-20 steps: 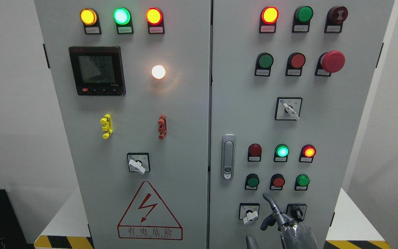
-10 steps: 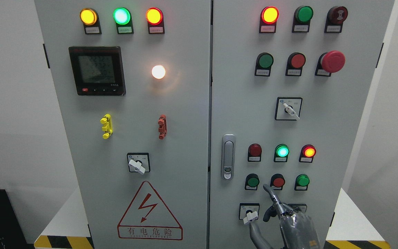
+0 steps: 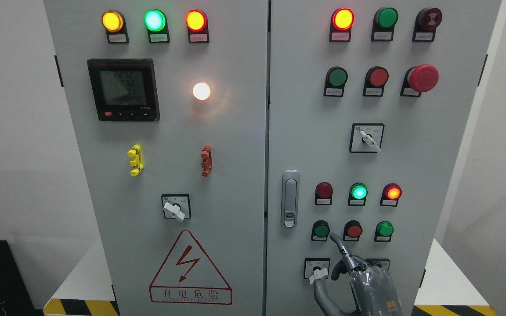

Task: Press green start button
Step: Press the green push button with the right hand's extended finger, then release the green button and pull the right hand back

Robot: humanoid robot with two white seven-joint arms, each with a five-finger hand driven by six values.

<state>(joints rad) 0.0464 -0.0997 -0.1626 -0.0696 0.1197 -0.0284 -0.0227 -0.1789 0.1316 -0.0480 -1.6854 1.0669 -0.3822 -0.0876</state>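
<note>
Grey cabinet doors fill the view, and nearest the camera the right hand (image 3: 369, 285) rises from the bottom edge with its index finger (image 3: 338, 245) stretched out and the other fingers curled in, holding nothing. Just up and left of that fingertip, close but seemingly not yet touched, sits the green start button (image 3: 321, 230), with a red push button (image 3: 354, 230) just up and right and another green button (image 3: 384, 228) farther right. To press well, I would nudge the fingertip a little left and up, meet the green cap squarely, and push straight in, clear of the selector switch (image 3: 317, 270) beside the hand; the left hand is out of view.
</note>
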